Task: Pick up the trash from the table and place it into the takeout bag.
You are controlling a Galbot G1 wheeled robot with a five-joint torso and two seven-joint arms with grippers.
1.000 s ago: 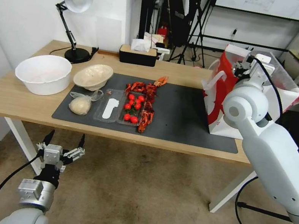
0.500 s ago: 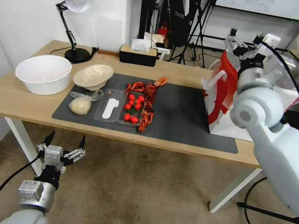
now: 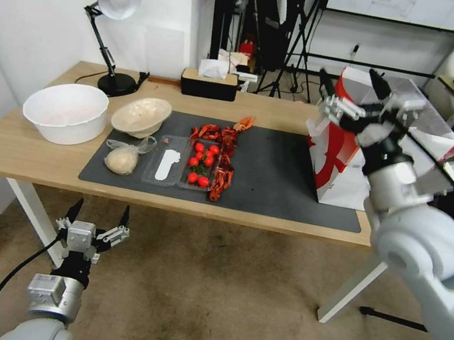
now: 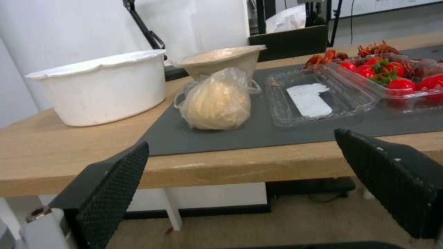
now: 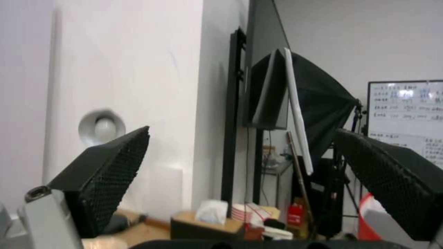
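On the worktop, the trash sits on the dark mat. At about nine o'clock on the mat lies a clear bag with a soft lump inside. It looks light and squashy, and the thin plastic could slip, so the twisted top looks like the best place to pinch it. Just behind it is a cream bowl. It looks stiff and light, so its rim should be easy to grab. Beside the bag is a clear tray with red tomatoes in one half. It looks thin and bendy and might spill if tipped. The red shell bits next to it look small and crumbly. The takeout bag stands at three o'clock on the mat, well apart from the trash. The right hand hangs above the bag's near edge, spread wide and holding nothing. The left hand waits low in front of the worktop, wide open and empty. The right arm hides part of the bag, so what is inside cannot be seen.
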